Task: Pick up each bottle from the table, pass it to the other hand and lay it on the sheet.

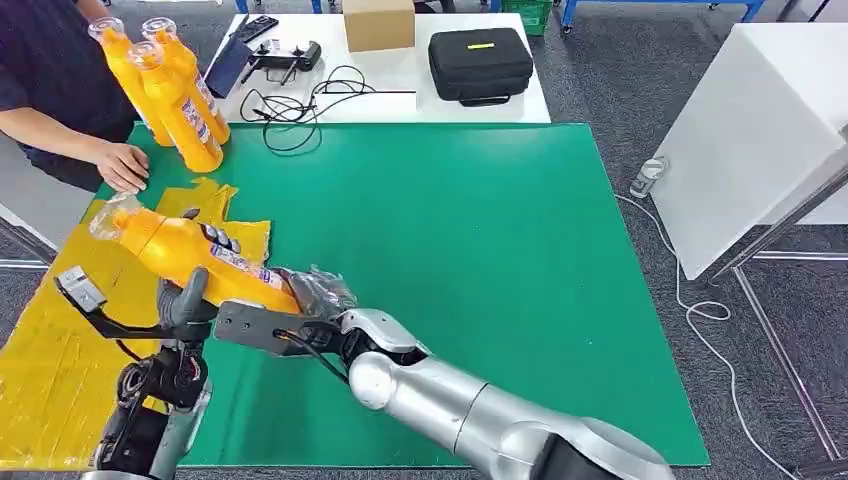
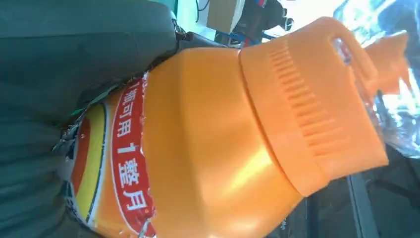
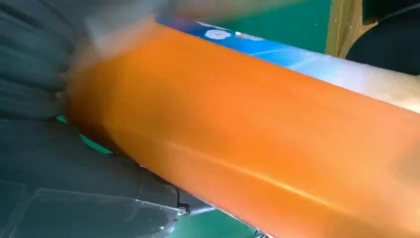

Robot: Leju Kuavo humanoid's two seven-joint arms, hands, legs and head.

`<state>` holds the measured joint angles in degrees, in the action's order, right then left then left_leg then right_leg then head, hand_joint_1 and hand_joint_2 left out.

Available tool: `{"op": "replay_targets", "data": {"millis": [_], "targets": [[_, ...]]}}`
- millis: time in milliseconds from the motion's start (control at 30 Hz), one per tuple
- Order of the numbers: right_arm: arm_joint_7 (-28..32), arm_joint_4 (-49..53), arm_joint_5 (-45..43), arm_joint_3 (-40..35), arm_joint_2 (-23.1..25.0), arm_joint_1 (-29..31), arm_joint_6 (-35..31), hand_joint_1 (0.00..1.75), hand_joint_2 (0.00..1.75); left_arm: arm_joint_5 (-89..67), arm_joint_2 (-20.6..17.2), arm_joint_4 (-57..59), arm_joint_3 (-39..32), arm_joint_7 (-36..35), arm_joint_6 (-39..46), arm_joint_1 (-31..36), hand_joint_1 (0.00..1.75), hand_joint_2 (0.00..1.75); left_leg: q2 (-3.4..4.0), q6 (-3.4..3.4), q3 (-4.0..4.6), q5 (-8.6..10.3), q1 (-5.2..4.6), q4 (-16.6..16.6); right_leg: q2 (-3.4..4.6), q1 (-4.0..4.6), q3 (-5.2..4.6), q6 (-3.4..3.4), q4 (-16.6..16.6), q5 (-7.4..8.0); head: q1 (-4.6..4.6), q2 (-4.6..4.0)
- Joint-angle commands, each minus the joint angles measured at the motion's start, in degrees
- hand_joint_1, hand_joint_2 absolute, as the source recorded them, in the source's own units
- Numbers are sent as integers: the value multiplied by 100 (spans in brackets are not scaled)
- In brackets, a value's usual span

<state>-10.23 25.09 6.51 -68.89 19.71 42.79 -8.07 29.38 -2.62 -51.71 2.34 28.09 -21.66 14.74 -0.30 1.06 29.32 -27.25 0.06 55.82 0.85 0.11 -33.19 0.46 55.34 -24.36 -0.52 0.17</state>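
Head view takes in the big green bench (image 1: 480, 280) first, with a crumpled yellow sheet (image 1: 50, 370) spread over its near left corner. Beyond the green surface a white table (image 1: 400, 95) carries a black case (image 1: 479, 63), a cardboard box (image 1: 378, 22), a controller (image 1: 285, 55) and a tangle of black cables (image 1: 300, 105). A person (image 1: 40, 80) stands at the far left, one hand (image 1: 124, 166) resting on the bench edge beside three upright orange bottles (image 1: 175, 90).

Nearer in, the silver right arm (image 1: 470, 410) reaches across from the lower right toward the left side. Its right hand (image 1: 265, 325) has its fingers opening at the base end of an orange bottle (image 1: 200, 255), and the right wrist view shows the bottle coming free of that hand. The left hand (image 1: 185, 305) comes up from below and grips the same bottle at its middle, thumb raised along its side. So only the left hand has hold of it now.

The bottle lies tilted in the air above the edge of the sheet, its cap end, wrapped in clear film, pointing up and away to the left. In the left wrist view its ribbed orange cap (image 2: 317, 109) and red label band (image 2: 130, 158) are plain.
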Motion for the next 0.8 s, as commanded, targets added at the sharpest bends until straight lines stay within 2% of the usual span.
{"op": "replay_targets", "data": {"millis": [33,100,167,200,233,300,333,400,467,500,533,633,667,800], "targets": [[793,-857,-128,194,-59,224,-356,0,0,-2294,-229,790,372,1191,3151,1164,175,175,-29,-4,9,5,6,5,-34,5,5,2,1,-2,-2,-2],[1022,-700,-134,592,-280,370,-521,0,0,-2771,-354,1110,136,1185,3830,1228,175,175,-43,-9,9,2,11,16,-53,10,14,4,8,-8,-2,0],[1226,-371,-11,1147,-533,489,-676,0,0,-3329,-536,1550,-124,1037,4407,1298,175,175,-14,-6,8,2,11,8,-19,9,6,3,0,2,-7,0],[1338,-102,103,1475,-678,514,-816,0,0,-3970,-650,1878,-107,1030,5185,1378,175,175,-11,-8,0,-1,11,10,-18,9,14,4,4,-1,-9,-2],[1364,162,231,1717,-802,487,-844,0,0,-4165,-715,2066,-203,1051,5311,1406,175,175,6,-7,-3,-2,6,5,1,2,10,3,6,1,0,-2],[1432,1003,708,2537,-1097,217,-810,0,0,-5182,-960,2706,-153,615,6071,1516,175,175,1,-9,-3,-1,8,7,-5,4,10,2,9,-1,0,0],[1437,1248,878,2787,-1158,107,-731,0,0,-6064,-1030,2577,-498,283,6166,1422,175,175,-14,-8,-6,0,10,7,-19,7,17,3,6,-4,-2,0],[1389,1462,1046,2951,-1225,-1,-623,0,0,-6199,-996,2715,-759,472,6166,1429,175,175,-20,-7,-1,5,8,1,-11,8,9,3,0,3,-4,0],[1558,1733,1279,3337,-1233,-218,-506,0,0,-8523,-876,2086,-1826,-512,6166,1070,175,175,-8,-8,-4,-1,14,4,-2,12,13,5,0,2,-2,0],[1610,1843,1376,3477,-1247,-298,-439,0,0,-9157,-825,2173,-2251,-580,6166,1034,175,175,-5,-9,-10,-4,15,3,-4,12,19,7,0,-3,-2,0],[1653,1912,1408,3599,-1248,-347,-338,0,0,-10022,-833,1955,-2507,-943,6166,856,175,175,2,-7,-7,2,8,-4,2,6,12,5,-2,0,-2,0],[1693,1791,1602,3769,-1158,-283,-119,0,0,-11428,-911,2103,-2693,-1619,6166,630,175,175,18,-10,-25,-11,12,-3,11,9,29,8,-2,-7,-2,0],[1715,1703,1637,3822,-1121,-250,-40,0,0,-11852,-969,2308,-2519,-1903,6166,607,175,175,15,-9,-13,-5,7,-4,10,2,17,6,1,-4,-2,0],[1715,1703,1637,3822,-1121,-250,-40,0,0,-11852,-969,2308,-2519,-1903,6166,607,175,175,2,-9,-5,0,5,-3,0,1,9,4,1,-2,0,-2]]}}
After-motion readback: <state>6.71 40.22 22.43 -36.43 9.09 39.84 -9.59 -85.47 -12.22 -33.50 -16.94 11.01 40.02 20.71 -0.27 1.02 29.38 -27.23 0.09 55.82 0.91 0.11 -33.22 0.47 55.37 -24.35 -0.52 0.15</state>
